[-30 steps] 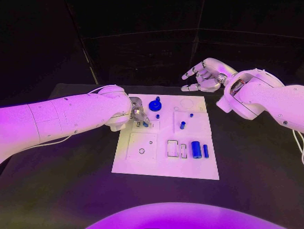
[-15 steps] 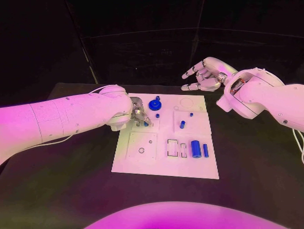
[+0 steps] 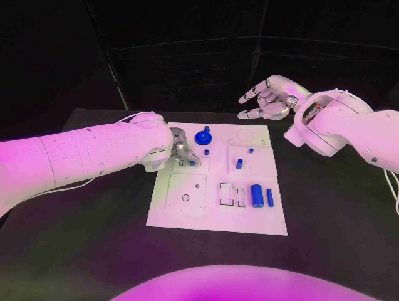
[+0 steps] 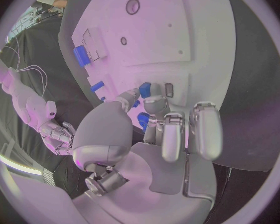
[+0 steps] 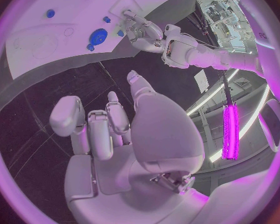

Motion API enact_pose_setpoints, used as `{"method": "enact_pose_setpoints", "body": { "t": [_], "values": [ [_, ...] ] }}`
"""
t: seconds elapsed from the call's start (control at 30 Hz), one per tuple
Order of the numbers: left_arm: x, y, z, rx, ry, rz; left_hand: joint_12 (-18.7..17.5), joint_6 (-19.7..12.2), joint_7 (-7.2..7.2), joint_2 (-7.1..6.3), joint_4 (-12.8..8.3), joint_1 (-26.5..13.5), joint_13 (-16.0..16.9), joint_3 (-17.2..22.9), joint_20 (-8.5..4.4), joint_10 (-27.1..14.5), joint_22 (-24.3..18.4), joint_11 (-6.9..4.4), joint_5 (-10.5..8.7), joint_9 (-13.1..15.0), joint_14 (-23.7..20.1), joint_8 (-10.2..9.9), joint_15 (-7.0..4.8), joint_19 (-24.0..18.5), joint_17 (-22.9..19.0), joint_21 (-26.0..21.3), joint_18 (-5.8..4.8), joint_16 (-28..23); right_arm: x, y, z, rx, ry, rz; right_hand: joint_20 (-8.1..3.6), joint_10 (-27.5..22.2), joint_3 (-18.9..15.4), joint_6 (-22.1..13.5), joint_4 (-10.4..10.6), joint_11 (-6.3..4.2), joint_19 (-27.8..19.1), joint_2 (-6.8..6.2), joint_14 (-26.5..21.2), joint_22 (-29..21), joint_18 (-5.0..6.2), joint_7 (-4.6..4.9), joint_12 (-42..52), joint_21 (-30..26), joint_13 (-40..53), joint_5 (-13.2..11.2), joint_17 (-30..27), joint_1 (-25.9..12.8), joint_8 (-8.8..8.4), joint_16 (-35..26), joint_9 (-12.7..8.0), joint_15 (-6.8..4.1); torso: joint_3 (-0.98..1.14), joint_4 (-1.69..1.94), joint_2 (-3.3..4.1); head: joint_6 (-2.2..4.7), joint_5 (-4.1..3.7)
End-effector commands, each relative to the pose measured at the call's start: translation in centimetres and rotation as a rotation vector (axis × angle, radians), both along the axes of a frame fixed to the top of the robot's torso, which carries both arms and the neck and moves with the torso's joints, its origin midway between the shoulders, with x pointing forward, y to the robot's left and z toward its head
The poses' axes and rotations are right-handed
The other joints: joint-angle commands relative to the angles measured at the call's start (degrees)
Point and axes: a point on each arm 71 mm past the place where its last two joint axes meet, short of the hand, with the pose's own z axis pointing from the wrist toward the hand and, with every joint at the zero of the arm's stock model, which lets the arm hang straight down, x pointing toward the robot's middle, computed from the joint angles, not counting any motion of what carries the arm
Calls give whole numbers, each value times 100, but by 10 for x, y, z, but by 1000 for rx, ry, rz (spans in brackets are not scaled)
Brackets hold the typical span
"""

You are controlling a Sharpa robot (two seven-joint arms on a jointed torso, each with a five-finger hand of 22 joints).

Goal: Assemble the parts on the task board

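Observation:
The white task board lies in the middle of the black table. My left hand rests over the board's upper left area and pinches a small blue part between thumb and a finger, above the board's surface. A round blue disc with a knob stands just beyond that hand. Short blue pegs stand near the board's middle, and a thick blue cylinder lies beside a slim one lower right. My right hand hovers open above the table's far edge, holding nothing.
Rectangular recesses and a small round hole mark the board's near half. Bare black table surrounds the board. The right wrist view shows the board and my left hand far off.

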Motion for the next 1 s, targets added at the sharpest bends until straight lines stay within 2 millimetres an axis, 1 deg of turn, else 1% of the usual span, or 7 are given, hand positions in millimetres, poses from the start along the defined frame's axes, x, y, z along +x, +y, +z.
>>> {"method": "enact_pose_setpoints", "body": {
  "t": [0.03, 0.17, 0.27, 0.3, 0.6, 0.83, 1.0],
  "values": [
    [1, 2, 0, 10, -6, 10, 36, 46, 21, -4, 79, -71, 3, -161, -33, 33, 155, 26, -319, -11, 605, -49, -18, 100, 1509, 30, -81, 36, 0, 0, 2, 3, -8, 2, -20, -28, -36, 22, 6, -20, -20, 29, 369, -5, 72, 1, -19, -18, -6, 38, 538, -12, 21, -26, 7, -23, -2, 2, 0, 6, -3],
    [0, 6, 1, 4, -12, 15, 44, 61, 20, -25, 195, -58, -1, -435, -29, 25, 155, 28, -502, -20, 605, -70, -17, 99, 1509, 22, -79, 36, 0, -1, 2, 3, -9, -1, -20, -28, -36, 22, 6, -20, -20, 29, 369, -5, 72, 1, -19, -18, -6, 38, 537, -13, 21, -26, 7, -23, -3, -2, -4, 17, -13],
    [-1, 8, 3, -1, -17, 18, 57, 72, 13, -17, 280, 21, -1, -682, -29, 21, 162, 32, -947, -20, 605, -80, -21, 101, 1509, 19, -79, 36, 1, -1, 2, 3, -10, -4, -20, -31, -45, 20, 13, -20, -24, 28, 369, -16, 73, 1, -22, -24, -10, 38, 537, -20, 21, -27, 6, -23, -3, -1, -5, 24, -13],
    [-1, 9, 4, -2, -19, 19, 60, 73, 18, -30, 297, 24, 0, -735, -31, 21, 165, 27, -993, -20, 605, -82, -17, 102, 1509, 20, -79, 36, 1, -2, 2, 3, -11, -5, -20, -31, -45, 20, 13, -20, -24, 28, 369, -16, 73, 1, -22, -24, -10, 38, 537, -20, 21, -27, 6, -23, -2, 1, -4, 27, -17],
    [3, 15, 31, -60, -63, 27, 91, 9, 40, -5, 391, 156, 33, -1035, -26, -24, 71, 44, -1021, -19, 605, -110, -10, 62, 1509, -68, -56, 36, 2, -4, 2, 3, -14, -11, -21, -29, -61, 18, 26, -20, -25, 30, 369, -22, 74, 1, -20, -29, -9, 40, 536, -33, 22, -28, 5, -23, 2, 1, 2, 68, -35],
    [13, 26, 56, -71, -84, 36, -515, -388, 203, 134, 428, 498, -617, -1348, 45, -496, -304, 181, -1005, -160, 579, -367, 82, -97, 1407, -410, 26, -22, 3, -5, 1, 2, -14, -15, -21, -29, -61, 18, 26, -20, -25, 30, 369, -22, 74, 1, -20, -29, -9, 40, 536, -33, 22, -28, 5, -23, 7, 2, 0, 104, -39],
    [29, 38, 63, -48, -80, 57, -636, -459, 269, 208, 441, 652, -757, -1489, 98, -625, -431, 239, -1003, -299, 575, -488, 137, -146, 1388, -536, 55, -33, 4, -5, 1, 1, -13, -15, -21, -28, -64, 18, 29, -20, -24, 31, 369, -20, 74, 1, -18, -28, -8, 41, 537, -35, 22, -28, 5, -23, 5, 0, -1, 134, -36]
  ]
}}
